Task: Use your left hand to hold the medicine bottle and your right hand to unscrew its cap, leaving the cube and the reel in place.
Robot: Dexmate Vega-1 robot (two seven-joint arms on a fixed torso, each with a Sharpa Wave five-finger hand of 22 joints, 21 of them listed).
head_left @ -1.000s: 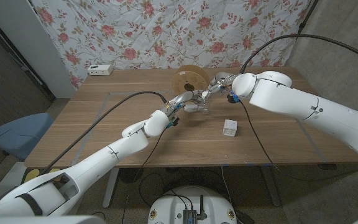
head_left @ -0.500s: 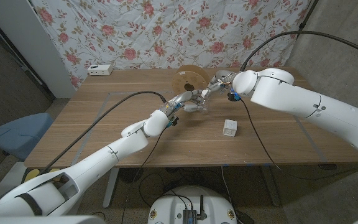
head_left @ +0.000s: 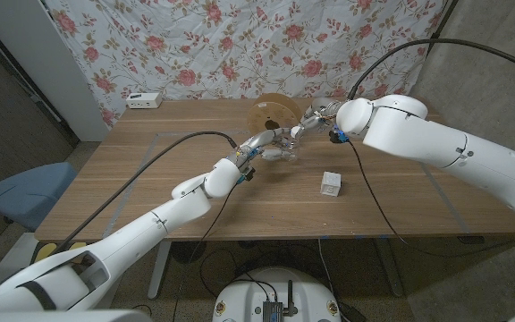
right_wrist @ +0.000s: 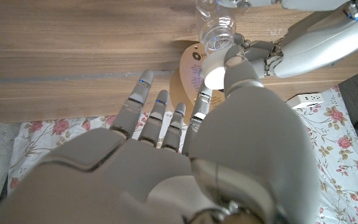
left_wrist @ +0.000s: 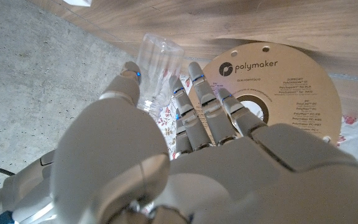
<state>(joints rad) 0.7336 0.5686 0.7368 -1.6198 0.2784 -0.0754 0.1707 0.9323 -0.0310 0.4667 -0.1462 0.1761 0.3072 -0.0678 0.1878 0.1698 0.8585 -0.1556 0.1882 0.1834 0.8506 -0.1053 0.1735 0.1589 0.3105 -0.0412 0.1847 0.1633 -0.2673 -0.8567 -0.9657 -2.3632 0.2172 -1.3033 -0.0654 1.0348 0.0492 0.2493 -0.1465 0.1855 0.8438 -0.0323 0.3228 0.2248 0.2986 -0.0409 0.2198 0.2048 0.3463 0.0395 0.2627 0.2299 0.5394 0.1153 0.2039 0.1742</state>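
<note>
1. So, my left hand [head_left: 274,143] has the medicine bottle [left_wrist: 155,71] at the middle of the counter [head_left: 132,179], just in front of the reel [head_left: 274,111]. My left wrist view shows the clear bottle between my thumb and my fingers [left_wrist: 194,99], which are closed around it. The holding half of the job looks done.
2. My right hand [head_left: 316,121] is at the bottle's top. My right wrist view shows the white cap [right_wrist: 213,70] pinched between my thumb and the tip of a finger; my other fingers [right_wrist: 148,106] are spread and hold nothing.
3. The same view shows the bottle's open clear mouth [right_wrist: 218,38] just beyond the cap, apart from it. So I judge the cap is off the thread, or at its last turn; I cannot tell for sure whether any edge touches.
4. The reel stands upright behind the bottle, and the white cube [head_left: 331,183] sits well apart on the near right of the counter. Neither hand touches them, so that condition holds.
5. What is left, as I read it: lift the cap clear of the neck, keeping the bottle steady in my left hand.
</note>
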